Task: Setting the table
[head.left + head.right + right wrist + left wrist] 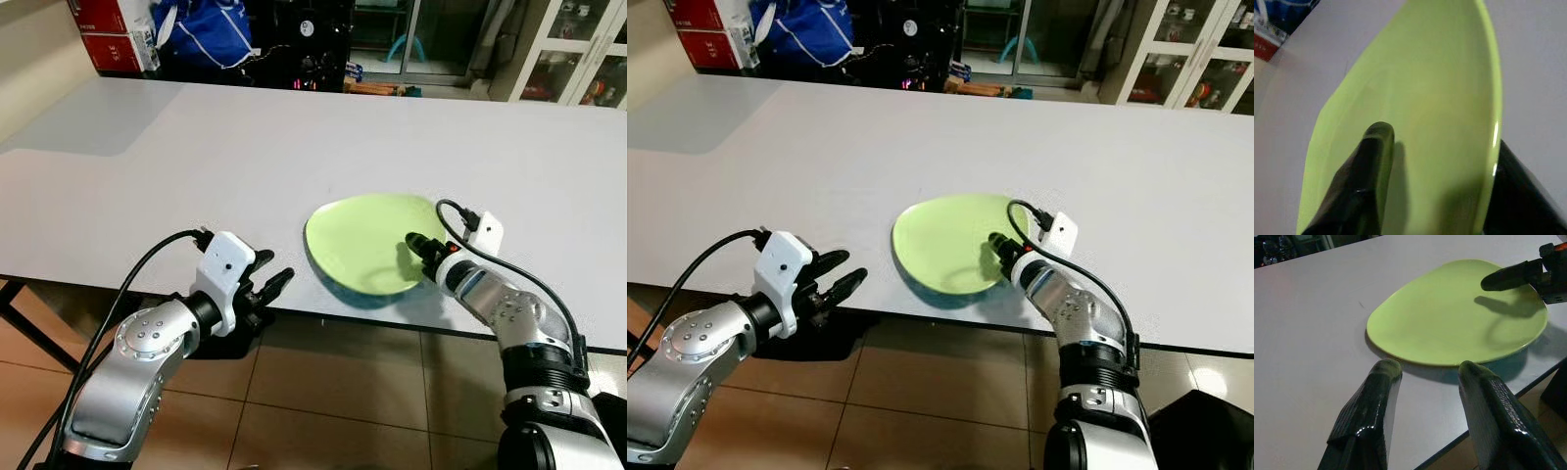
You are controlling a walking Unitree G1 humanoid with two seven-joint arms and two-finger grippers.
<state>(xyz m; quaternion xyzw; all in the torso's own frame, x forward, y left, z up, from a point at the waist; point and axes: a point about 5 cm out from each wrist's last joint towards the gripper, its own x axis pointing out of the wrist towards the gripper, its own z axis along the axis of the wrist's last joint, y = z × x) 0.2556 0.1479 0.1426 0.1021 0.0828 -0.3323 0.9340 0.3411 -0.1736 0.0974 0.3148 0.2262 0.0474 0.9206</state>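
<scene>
A light green plate point(367, 240) lies on the long white table point(294, 147), close to the table's near edge and tipped slightly, its rim on the robot's right side lifted. The right gripper point(423, 251) is open around that rim: one black finger lies over the plate's top surface, the other sits beneath the rim, as the right wrist view shows with the finger point(1371, 161) held above the green face. The left gripper point(269, 284) hovers at the table's near edge, just beside the plate on the robot's left, not touching it; its two fingers point(1376, 401) are spread apart and point toward the plate's rim. Between the left gripper and the plate there is only bare tabletop. A black cable point(137, 279) runs along the left arm, and another loops over the right wrist above the plate. Beyond the table's far edge, well apart from the plate, stand red boxes point(108, 39) and a blue bag point(201, 29) on the left, dark equipment in the middle, and a white glass-fronted cabinet point(578, 54) on the right. Brown floor tiles point(333, 392) show below the table's near edge.
</scene>
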